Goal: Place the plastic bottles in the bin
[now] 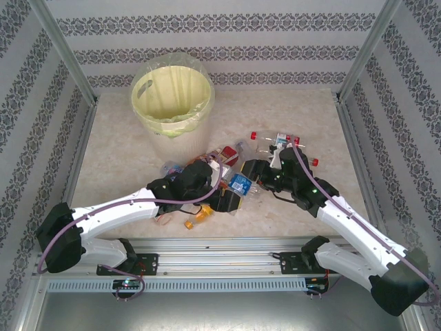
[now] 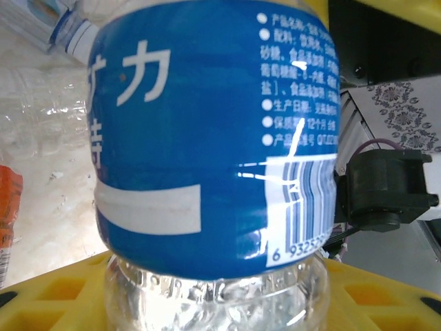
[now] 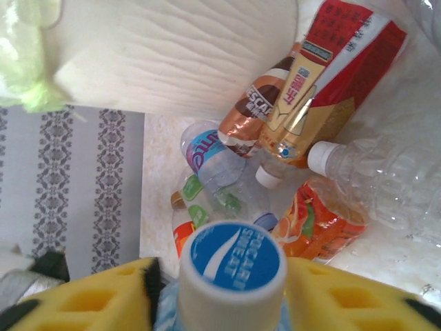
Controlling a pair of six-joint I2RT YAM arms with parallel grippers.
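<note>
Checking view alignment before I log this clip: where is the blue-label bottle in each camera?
Top external: blue-label bottle mid-table, nearer the arms than the bin.
Left wrist: its blue label spans the centre, above yellow pads.
Right wrist: its blue-and-white cap at bottom centre, between yellow pads.
Shared landmark: the bin, its cream wall across the right wrist view's top.

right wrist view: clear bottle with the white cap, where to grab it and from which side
Probably across the body of the clear bottle, from above: it lies on its side with bare table beside it, while the orange bottle crowds its white cap.
</note>
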